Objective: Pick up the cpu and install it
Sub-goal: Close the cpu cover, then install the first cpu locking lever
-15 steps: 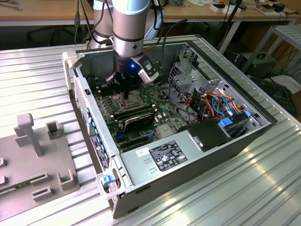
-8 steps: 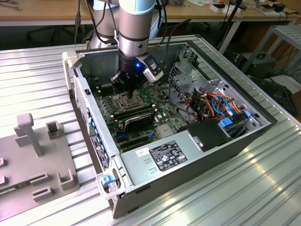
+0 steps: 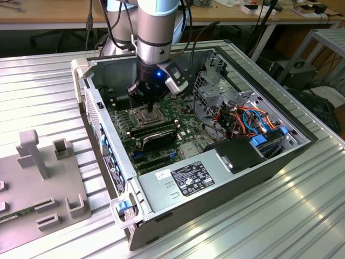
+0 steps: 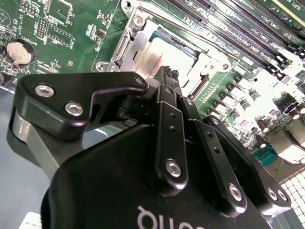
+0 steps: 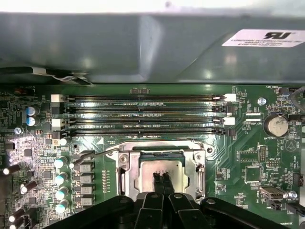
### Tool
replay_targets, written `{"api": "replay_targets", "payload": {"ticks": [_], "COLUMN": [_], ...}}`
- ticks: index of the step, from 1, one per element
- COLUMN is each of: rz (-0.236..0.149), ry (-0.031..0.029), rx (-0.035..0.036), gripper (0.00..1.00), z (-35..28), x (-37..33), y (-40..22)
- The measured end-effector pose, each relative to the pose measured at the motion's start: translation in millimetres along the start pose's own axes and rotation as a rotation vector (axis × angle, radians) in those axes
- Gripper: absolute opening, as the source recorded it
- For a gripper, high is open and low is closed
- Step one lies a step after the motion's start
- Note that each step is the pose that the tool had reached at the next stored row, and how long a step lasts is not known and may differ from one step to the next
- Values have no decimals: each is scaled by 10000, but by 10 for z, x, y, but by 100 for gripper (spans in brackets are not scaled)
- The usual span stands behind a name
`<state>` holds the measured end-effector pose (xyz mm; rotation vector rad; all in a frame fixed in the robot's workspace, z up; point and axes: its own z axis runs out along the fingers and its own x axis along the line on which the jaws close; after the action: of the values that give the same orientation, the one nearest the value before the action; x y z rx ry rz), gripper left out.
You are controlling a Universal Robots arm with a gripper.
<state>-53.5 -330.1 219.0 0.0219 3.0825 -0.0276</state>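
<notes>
In the exterior view, we see the arm (image 3: 153, 38) reaching down into the open computer case (image 3: 215, 183), which lies on the ribbed metal desk (image 3: 48, 81). The gripper (image 3: 144, 103) hangs low over the motherboard (image 3: 186, 127), in the far part of the case toward the exterior view's left, directly above the socket (image 3: 138, 114). In the second wrist view, the cpu (image 4: 159, 50) lies flat inside the metal socket frame (image 4: 129, 47), silvery face up. The gripper (image 4: 167, 72) points at that face, its fingers (image 4: 164, 98) pressed together with no gap and nothing between them. A coin battery (image 4: 19, 51) sits well apart on the green board, and the memory slots (image 4: 228, 28) run just beyond the socket. In the first wrist view, the cpu (image 5: 145, 174) is seated square in the frame (image 5: 125, 164). The joined fingers (image 5: 157, 182) meet at the middle of its face. We cannot tell whether the tips touch it or hover just above. The memory slots (image 5: 143, 114) lie between the socket and the grey case wall (image 5: 143, 47).
</notes>
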Motion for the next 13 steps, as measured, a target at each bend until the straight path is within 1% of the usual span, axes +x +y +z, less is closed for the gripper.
{"api": "replay_targets", "payload": {"ticks": [3,5,13], "rz": [0,0,2], "ry": [0,1,-9], "rx": [0,1,1], "gripper": [11,11,11], "z": [-1,-16,-17], "x": [0,-1,9], "y": [0,-1,0]}}
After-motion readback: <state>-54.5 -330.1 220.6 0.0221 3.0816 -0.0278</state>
